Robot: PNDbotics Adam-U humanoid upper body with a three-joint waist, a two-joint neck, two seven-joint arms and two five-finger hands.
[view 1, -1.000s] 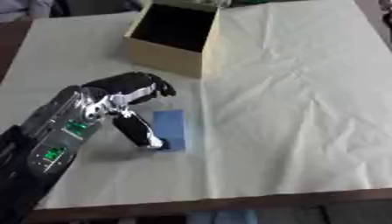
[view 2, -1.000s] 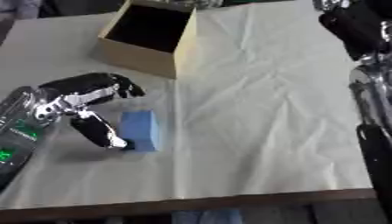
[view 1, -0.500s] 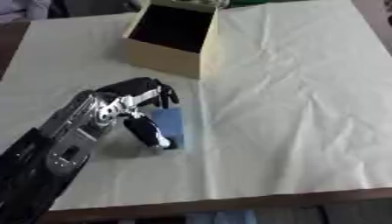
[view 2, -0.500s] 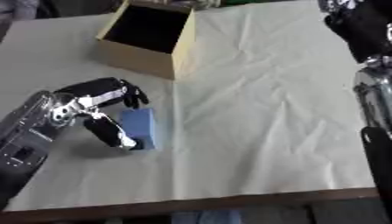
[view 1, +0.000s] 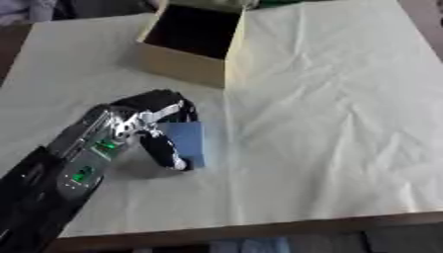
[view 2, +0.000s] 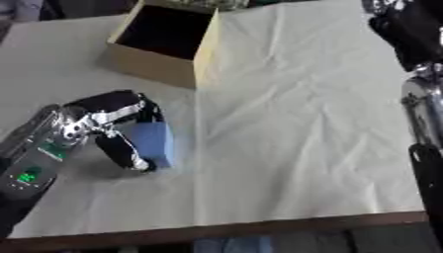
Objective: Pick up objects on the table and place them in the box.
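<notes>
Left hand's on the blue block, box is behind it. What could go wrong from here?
1. The left hand has fingers over the far edge of the thick blue block and thumb at its near edge. The block lies flat on the wrinkled cream paper, so it may slip out on lifting.
2. The open cardboard box has a tall near wall; a low carry might clip it.

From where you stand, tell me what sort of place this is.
Probably a robot test bench: a table under creased cream paper, one open cardboard box, and a blue block at the left hand.
</notes>
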